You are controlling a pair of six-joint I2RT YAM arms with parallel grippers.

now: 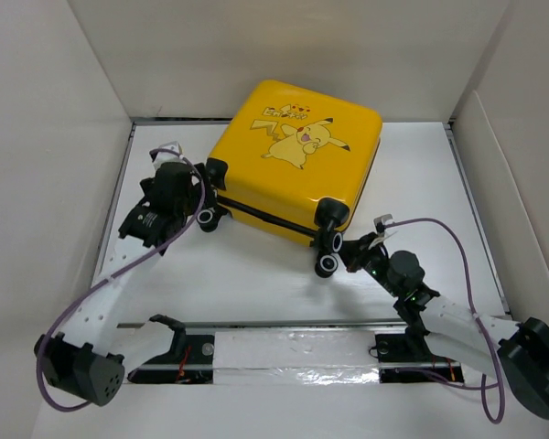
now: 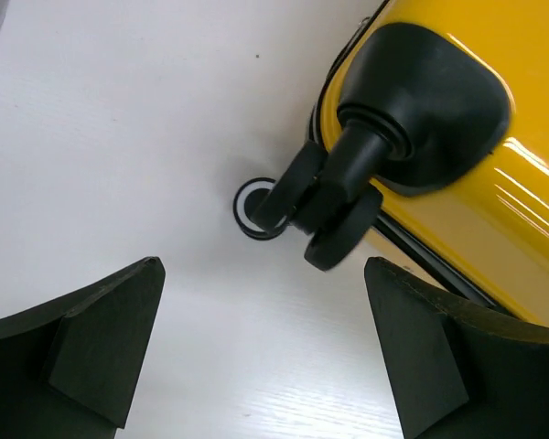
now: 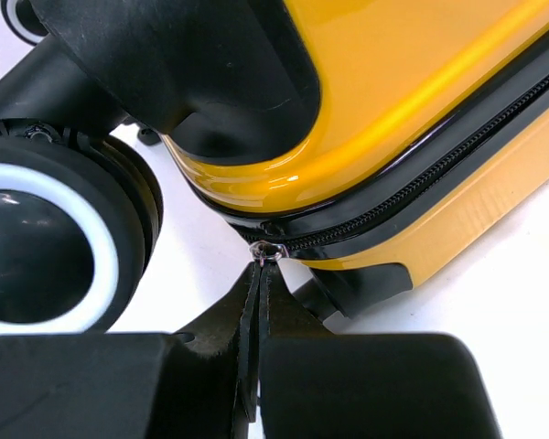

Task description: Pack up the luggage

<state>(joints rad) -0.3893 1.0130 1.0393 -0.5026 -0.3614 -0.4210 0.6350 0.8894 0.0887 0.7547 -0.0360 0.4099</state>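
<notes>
I see the luggage (image 1: 297,155) lying flat on the table (image 1: 256,293), printed side up and both halves together, toward the back wall. My left claw (image 2: 263,283) hangs wide open just short of the left wheel (image 2: 297,197), with nothing between its fingers and clear of the wheel. My right claw (image 3: 259,274) is pinched fully together at the case's near right corner. Its tips are clamped on the zipper pull (image 3: 267,251), just beside the white-ringed right wheel (image 3: 37,242).
</notes>
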